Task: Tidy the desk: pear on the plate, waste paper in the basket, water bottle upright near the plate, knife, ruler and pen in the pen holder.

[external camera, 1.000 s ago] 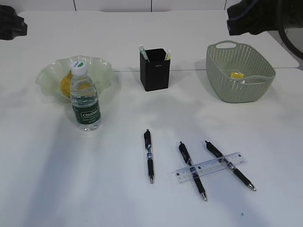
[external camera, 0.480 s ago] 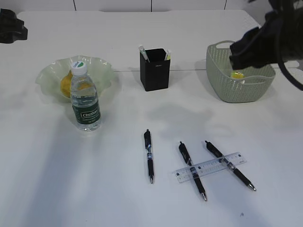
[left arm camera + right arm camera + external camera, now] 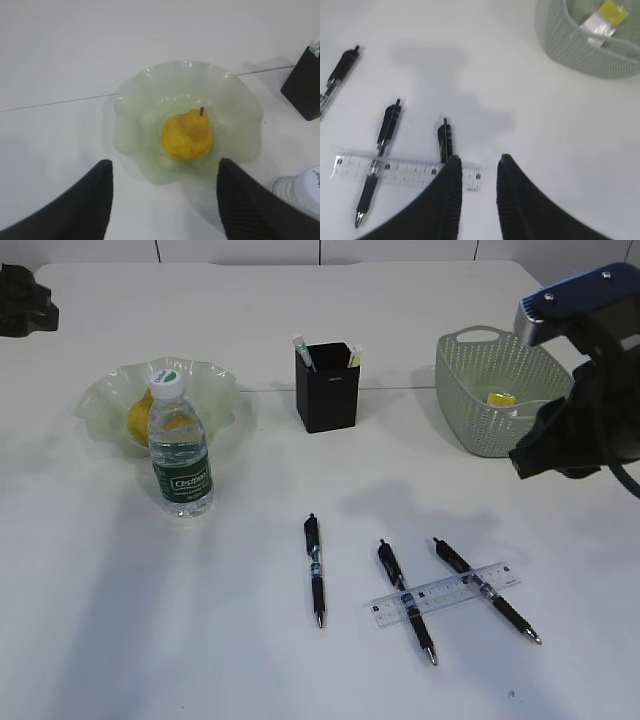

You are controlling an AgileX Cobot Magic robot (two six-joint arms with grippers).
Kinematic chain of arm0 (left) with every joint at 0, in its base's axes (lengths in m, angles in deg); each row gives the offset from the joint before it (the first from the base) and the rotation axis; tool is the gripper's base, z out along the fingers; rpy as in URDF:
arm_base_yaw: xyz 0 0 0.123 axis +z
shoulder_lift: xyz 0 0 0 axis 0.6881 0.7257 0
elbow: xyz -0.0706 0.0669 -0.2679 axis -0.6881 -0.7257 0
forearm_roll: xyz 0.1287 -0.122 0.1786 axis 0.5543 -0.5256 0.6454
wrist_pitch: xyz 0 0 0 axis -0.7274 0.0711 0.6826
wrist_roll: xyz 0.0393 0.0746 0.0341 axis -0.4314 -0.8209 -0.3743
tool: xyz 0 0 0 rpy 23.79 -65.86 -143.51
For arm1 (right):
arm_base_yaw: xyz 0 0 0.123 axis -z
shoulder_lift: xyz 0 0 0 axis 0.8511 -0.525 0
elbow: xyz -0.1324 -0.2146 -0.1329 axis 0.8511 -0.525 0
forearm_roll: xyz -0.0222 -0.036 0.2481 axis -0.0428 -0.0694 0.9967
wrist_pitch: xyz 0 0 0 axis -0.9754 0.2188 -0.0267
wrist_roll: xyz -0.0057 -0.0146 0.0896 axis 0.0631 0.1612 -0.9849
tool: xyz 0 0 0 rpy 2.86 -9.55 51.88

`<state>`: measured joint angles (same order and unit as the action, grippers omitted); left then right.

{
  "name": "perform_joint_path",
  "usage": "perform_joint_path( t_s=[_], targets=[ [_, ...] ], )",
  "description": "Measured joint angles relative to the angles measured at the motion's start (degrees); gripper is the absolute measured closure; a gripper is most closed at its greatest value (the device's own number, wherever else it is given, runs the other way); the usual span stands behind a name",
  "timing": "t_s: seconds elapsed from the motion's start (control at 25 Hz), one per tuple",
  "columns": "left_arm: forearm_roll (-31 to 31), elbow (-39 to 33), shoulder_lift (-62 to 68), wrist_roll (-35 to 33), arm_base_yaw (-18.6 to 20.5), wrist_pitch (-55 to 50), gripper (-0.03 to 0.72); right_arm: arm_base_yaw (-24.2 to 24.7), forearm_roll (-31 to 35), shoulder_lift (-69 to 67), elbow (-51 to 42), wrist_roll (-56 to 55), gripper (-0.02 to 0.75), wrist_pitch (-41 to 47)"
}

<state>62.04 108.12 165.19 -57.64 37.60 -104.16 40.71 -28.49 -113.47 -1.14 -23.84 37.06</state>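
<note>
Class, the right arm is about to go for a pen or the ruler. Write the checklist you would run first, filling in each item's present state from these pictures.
1. Right gripper empty, jaws slightly apart: ok.
2. Ruler free to lift: not ok, it lies across two pens.
3. Single pen lying apart: ok.
4. Pen holder upright: ok; room inside: cannot tell.
5. Pear on plate: ok.
6. Water bottle upright near plate: ok.

Black ribbed end effector [image 3: 477, 192] fingers [image 3: 447, 200]
</note>
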Motion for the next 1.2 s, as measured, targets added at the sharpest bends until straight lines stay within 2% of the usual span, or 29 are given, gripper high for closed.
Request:
perform_joint_path(
  t_s=[0.12,0.32,0.64,0.88,1.2],
  targets=[
    [0.0,0.0,0.0,0.0,0.0,-0.5,0.225,0.0,2.3,0.0,0.0,-0.1,0.554,3.7],
    [-0.1,0.0,0.0,0.0,0.0,-1.7,0.225,0.0,5.4,1.3,0.0,-0.1,0.554,5.2],
    [-0.1,0.0,0.0,0.0,0.0,-2.5,0.225,0.0,6.0,6.8,0.0,0.5,0.554,8.7],
    [-0.1,0.0,0.0,0.0,0.0,-4.4,0.225,0.0,7.1,7.3,0.0,0.8,0.554,14.4],
    [-0.1,0.0,0.0,0.0,0.0,-6.3,0.225,0.0,8.9,7.3,0.0,1.1,0.554,17.9]
  ],
)
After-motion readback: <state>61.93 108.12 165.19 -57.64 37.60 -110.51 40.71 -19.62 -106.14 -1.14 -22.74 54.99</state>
